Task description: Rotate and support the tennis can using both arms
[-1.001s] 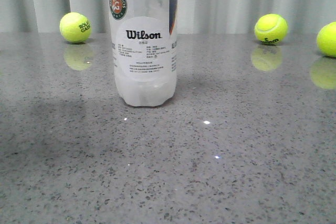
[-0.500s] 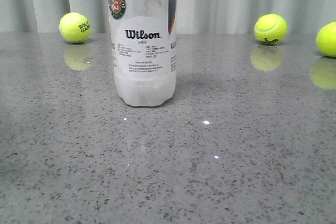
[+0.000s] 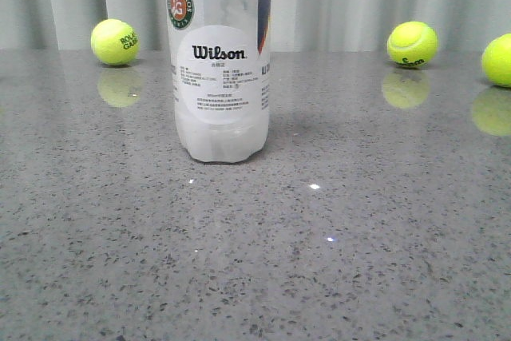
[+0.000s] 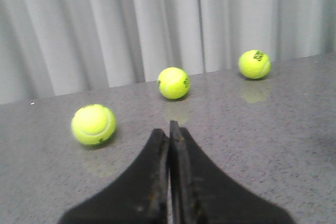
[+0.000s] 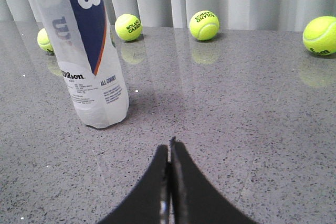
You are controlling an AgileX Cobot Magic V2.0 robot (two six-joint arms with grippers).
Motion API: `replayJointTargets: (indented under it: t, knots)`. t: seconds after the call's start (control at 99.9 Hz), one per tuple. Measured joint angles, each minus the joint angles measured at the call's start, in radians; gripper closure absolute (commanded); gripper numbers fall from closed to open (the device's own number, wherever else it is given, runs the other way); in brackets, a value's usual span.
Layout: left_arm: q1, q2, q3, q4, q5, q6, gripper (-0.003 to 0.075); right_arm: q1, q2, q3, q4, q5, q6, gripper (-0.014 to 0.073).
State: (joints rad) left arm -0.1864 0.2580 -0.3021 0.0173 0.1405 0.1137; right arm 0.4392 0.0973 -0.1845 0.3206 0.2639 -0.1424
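While the can (image 3: 219,61) is standing upright on the table (image 3: 359,237), long axis vertical and its Wilson label facing the front camera, nothing is being held. Both the left gripper (image 4: 169,139) and the right gripper (image 5: 169,150) are being kept closed and empty, apparently staged for approach. The can is being viewed nearby from the right wrist; from the left wrist only balls (image 4: 173,82) are seen, slightly blurred.

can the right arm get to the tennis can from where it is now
Probably yes. In the right wrist view the can stands upright ahead of the right gripper, with only bare table between them. The jaws are shut, so they would need to open first.
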Motion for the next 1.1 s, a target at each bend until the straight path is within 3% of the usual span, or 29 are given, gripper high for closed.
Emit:
replayJointTargets:
  t: [0.2, 0.36, 1.101]
  knots:
    - [0.118, -0.171, 0.173, 0.037, 0.000, -0.031, 0.0739, 0.000, 0.000, 0.000, 0.000, 0.000, 0.000, 0.0655]
    - [0.153, -0.259, 0.301, 0.019, 0.000, -0.035, 0.0739, 0.000, 0.000, 0.000, 0.000, 0.000, 0.000, 0.0655]
    - [0.158, -0.262, 0.303, -0.027, 0.033, -0.066, 0.0738, 0.000, 0.000, 0.000, 0.000, 0.000, 0.000, 0.0655]
